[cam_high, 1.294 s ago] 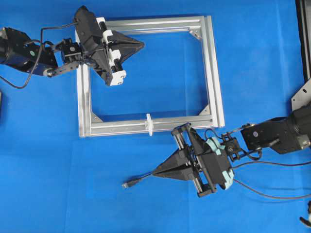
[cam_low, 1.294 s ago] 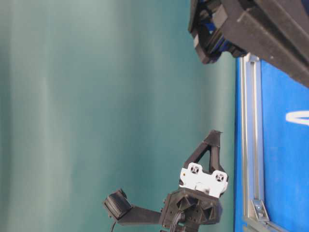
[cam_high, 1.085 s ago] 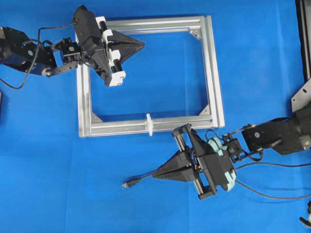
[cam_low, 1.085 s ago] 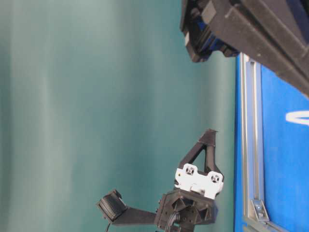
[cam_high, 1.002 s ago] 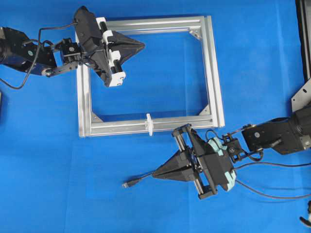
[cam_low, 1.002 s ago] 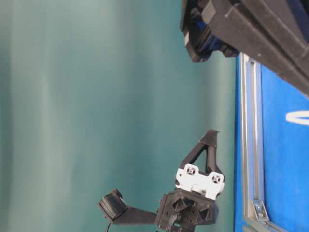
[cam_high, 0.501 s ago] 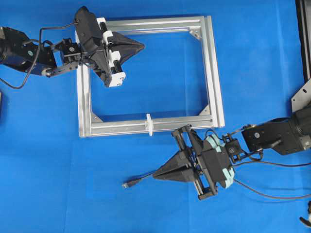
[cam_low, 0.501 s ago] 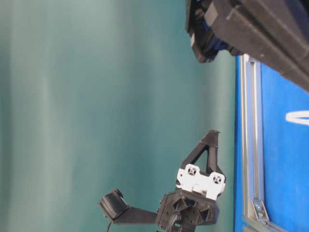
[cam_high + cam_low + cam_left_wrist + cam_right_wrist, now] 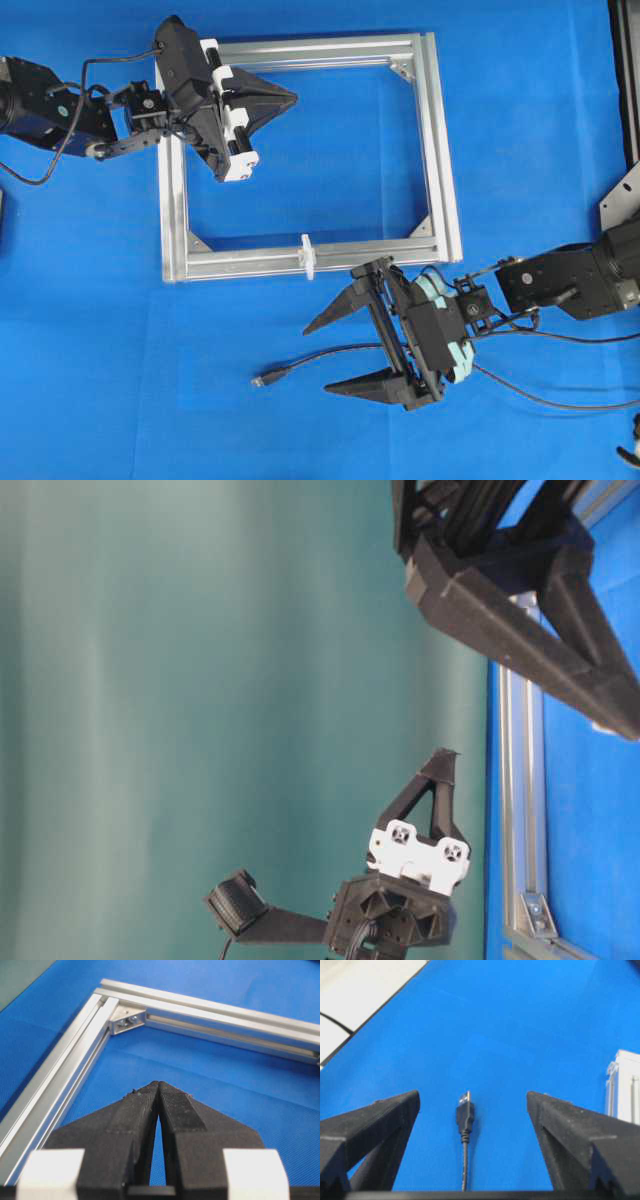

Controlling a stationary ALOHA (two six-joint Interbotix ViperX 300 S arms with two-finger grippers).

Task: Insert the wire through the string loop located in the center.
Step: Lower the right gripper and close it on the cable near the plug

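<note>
Lying flat on the blue table cover (image 9: 520,120), the wire (image 9: 330,355) runs out between the two spread fingers of the right gripper (image 9: 327,353), touching neither of them. Its dark plug with the metallic tip (image 9: 262,380) rests just beyond the fingertips, pointing away from the gripper. From the right wrist camera the plug (image 9: 465,1109) sits centred between the two black fingers (image 9: 375,1125), with the cable trailing back toward the camera. The right gripper stands wide apart and holds nothing.

Just beyond that gripper's upper finger, the string loop (image 9: 308,256) stands as a small white upright piece on the near bar of the aluminium frame (image 9: 440,150), about midway along that bar. Loop and plug lie apart, with bare blue cover between them.

Over the far corner of the frame hangs the left gripper (image 9: 290,96), its fingers pressed together with nothing between them. Its wrist camera shows the closed fingertips (image 9: 159,1091) above the blue cover inside the frame, with a corner bracket (image 9: 127,1018) ahead of them. The table-level view shows this left gripper (image 9: 442,760) raised off the surface.
</note>
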